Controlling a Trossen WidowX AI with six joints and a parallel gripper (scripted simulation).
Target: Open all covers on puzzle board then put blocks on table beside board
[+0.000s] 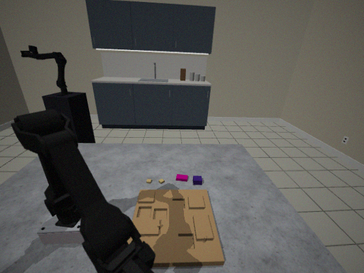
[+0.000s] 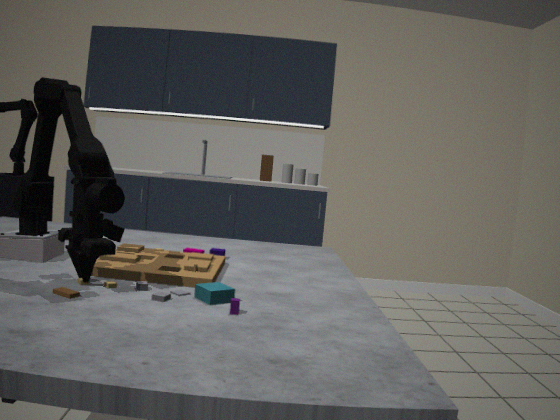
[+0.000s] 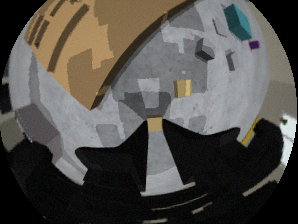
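Wooden puzzle board point(image 1: 208, 255) point(image 2: 150, 276) point(image 3: 112, 30) flat on table; several wells empty

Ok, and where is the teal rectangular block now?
In the exterior view, the teal rectangular block lies on the grey table, in front of the wooden board's right part, just behind the small purple block.

Blocks point(image 1: 182, 177) point(image 2: 214, 293) point(image 3: 237, 22) lie on the bench point(image 1: 260, 208) point(image 2: 280, 345) point(image 3: 165, 60), both before and behind the board point(image 1: 208, 255) point(image 2: 170, 276) point(image 3: 112, 30).
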